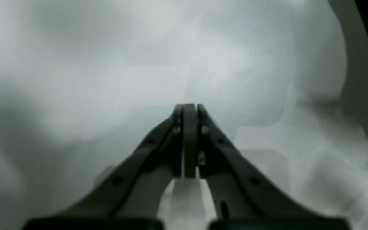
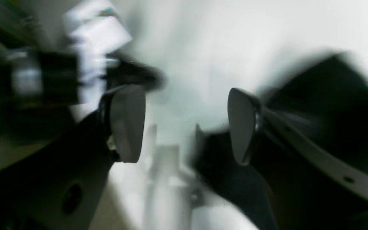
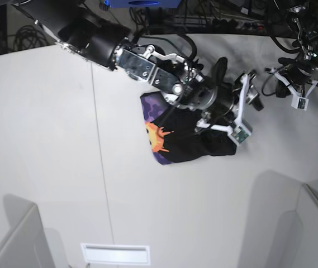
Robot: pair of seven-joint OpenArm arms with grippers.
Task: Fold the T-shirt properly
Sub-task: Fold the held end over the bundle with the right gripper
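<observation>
The T-shirt (image 3: 184,139) lies bunched near the table's (image 3: 47,139) middle, its sun-face print showing at its 9 o'clock side. The right gripper (image 2: 185,124) hangs over the shirt's 1 o'clock part, jaws spread wide, nothing between them. At 2 o'clock, well apart, the left gripper (image 1: 189,110) is pinched tight, empty.
</observation>
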